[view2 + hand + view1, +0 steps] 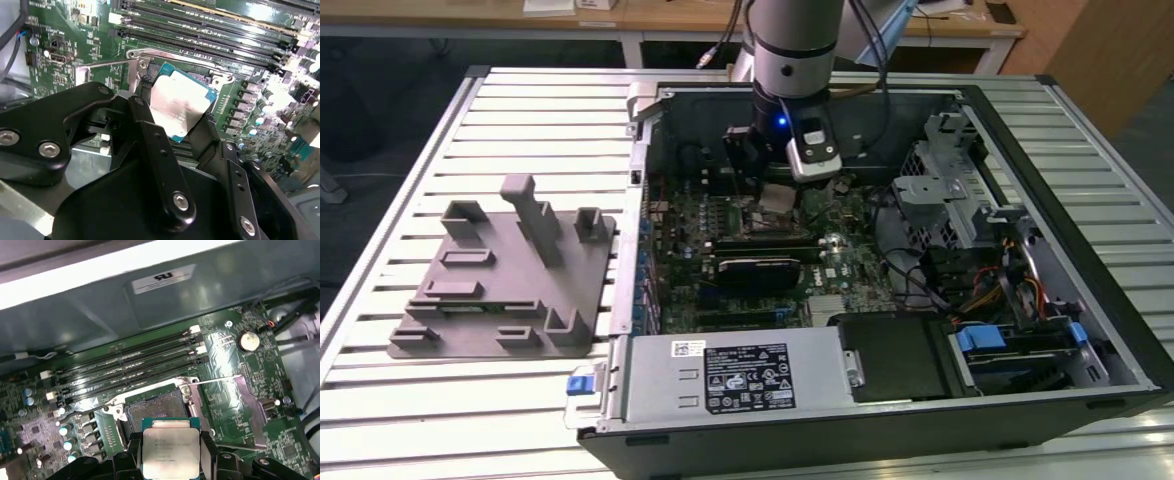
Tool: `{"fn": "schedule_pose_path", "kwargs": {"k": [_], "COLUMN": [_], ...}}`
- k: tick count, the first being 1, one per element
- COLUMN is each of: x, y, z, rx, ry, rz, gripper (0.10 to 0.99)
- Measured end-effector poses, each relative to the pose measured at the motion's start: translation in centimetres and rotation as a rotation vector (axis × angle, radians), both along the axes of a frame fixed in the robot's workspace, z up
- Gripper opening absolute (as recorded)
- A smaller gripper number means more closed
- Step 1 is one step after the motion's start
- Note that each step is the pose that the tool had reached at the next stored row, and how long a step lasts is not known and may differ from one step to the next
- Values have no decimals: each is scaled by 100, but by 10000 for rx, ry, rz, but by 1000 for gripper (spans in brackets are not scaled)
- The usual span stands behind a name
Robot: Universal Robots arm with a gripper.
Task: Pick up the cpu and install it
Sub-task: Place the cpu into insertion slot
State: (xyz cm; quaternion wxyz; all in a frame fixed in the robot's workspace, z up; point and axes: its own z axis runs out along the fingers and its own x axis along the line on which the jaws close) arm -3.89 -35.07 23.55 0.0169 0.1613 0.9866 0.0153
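Note:
My gripper [779,190] is shut on the cpu [170,449], with one black finger [133,452] on each of two opposite edges. The chip's silver top and thin blue-green rim face both wrist cameras; the cpu [180,106] looks slightly tilted. It hangs a short way above the motherboard [761,250] inside the opened computer case. In the first wrist view the open black socket [156,407] with its metal frame lies just beyond the chip, empty. In the exterior view the cpu [778,199] shows as a pale square below the wrist.
A thin metal lever [220,379] runs beside the socket. Several memory slots [130,365] run along its far side. The case wall [640,180], drive cage [961,190] and cables [987,280] surround the board. A grey pegged tray [507,275] sits on the slatted table [520,110] at the exterior view's left.

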Motion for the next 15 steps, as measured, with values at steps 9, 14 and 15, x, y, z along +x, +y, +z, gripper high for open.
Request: {"fn": "schedule_pose_path", "kwargs": {"k": [9,14,15], "x": [0,0,0], "y": [0,0,0], "z": [0,0,0], "rx": [-38,-62,-66], "ry": [0,0,0], "rz": [-978,-1532,-1643], "gripper": [545,545,545]}}
